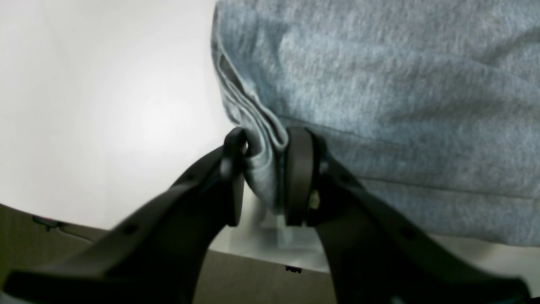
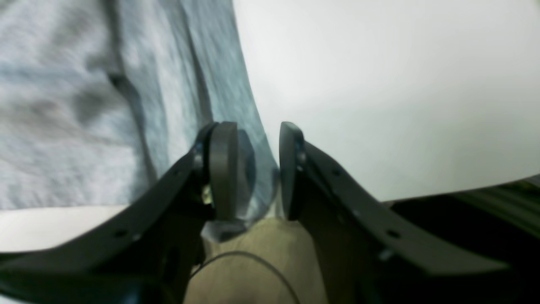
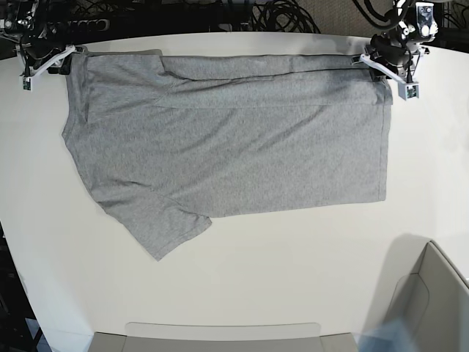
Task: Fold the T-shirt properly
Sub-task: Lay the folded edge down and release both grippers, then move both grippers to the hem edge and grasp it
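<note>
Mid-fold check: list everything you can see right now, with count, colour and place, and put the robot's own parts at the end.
Heather-grey cotton T-shirt: one, grey, spread flat across the table's middle, its far strip folded over toward the near side, one sleeve sticking out near-left in the base view.
White table: one, white, under everything.
Grey boxes: two, grey, near-right corner and middle of the near edge in the base view, partly cut off.
Black cables: a bundle, black, behind the far edge.
Left gripper: one, black fingers astride the shirt's edge.
Right gripper: one, black fingers parted at the shirt's edge.
</note>
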Controlling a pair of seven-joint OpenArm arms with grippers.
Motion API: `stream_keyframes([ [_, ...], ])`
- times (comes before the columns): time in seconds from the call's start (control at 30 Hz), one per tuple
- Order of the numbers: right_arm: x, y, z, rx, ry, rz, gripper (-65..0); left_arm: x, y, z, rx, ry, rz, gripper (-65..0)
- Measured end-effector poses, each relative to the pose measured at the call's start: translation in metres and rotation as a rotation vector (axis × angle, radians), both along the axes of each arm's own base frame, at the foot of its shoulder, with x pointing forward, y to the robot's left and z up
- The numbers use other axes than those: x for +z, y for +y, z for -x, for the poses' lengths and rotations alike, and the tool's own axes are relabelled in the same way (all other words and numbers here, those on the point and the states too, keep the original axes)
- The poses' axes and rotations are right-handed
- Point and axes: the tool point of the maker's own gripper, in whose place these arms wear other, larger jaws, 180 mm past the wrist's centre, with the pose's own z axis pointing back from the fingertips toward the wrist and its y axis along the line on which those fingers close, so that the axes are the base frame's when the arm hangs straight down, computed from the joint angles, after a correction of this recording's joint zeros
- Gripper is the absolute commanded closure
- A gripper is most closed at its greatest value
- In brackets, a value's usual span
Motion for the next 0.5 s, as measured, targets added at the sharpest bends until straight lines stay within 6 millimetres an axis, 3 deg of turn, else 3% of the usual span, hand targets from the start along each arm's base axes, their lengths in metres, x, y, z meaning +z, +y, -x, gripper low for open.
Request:
stream_keyframes([
  [0.17, 0.023, -0.019, -0.005, -0.043, -0.060, 0.049, -17.6, 0.033, 0.020, -0.008, 0.031, -0.026, -0.039, -17.5],
  [0.3, 0.032, -0.030, -0.004, -0.068, -0.076, 0.074, -17.6, 0.042, 0.040, -0.002, 0.083, -0.005, -0.071, -17.5],
  [0.37, 0.036, -0.032, -0.009, -0.067, -0.087, 0.086, -17.6, 0.047, 0.046, -0.009, 0.099, -0.030, -0.080, -17.5],
  [0.5, 0.074, -0.020, -0.063, -0.022, -0.256, 0.101, -17.6, 0.065, 0.048, -0.045, 0.108, -0.135, -0.076, -17.4],
])
